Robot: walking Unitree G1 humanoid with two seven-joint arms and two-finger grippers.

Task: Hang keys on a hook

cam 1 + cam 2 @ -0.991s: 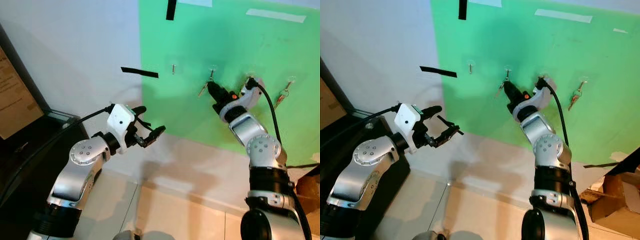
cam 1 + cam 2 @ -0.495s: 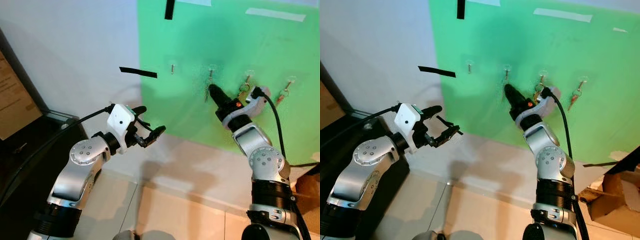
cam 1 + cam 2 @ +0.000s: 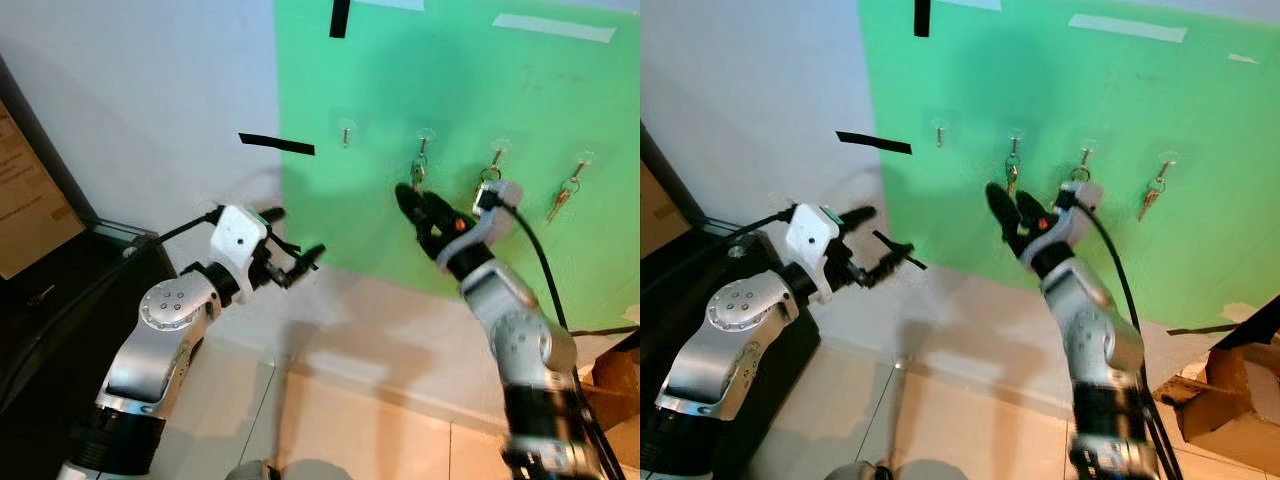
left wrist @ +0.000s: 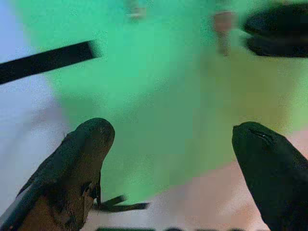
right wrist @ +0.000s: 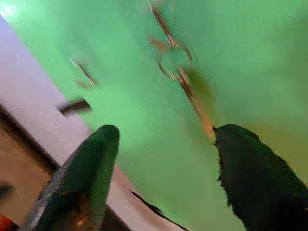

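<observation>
From the head camera, a green panel covers the wall, and a row of four small hooks runs across it below its top edge. The leftmost hook is bare. The second hook carries a set of keys, the third hook carries keys as well, and a third set hangs from the hook nearest the panel's right edge. The right gripper is raised in front of the panel, just below the keys on the second hook and apart from them; its black fingers are spread and hold nothing. The left gripper is held up near the panel's left edge, well away from every set of keys, its fingers parted and empty. A strip of black tape lies across that edge, and another piece is at the panel's top.

In the left wrist view the two fingers stand wide apart over the blurred green panel, with the black tape beyond them.

In the right wrist view the fingers are wide apart too. A key ring with its key hangs against the panel between and beyond them, the key's lower end close to one fingertip, though blur hides whether they touch.
</observation>
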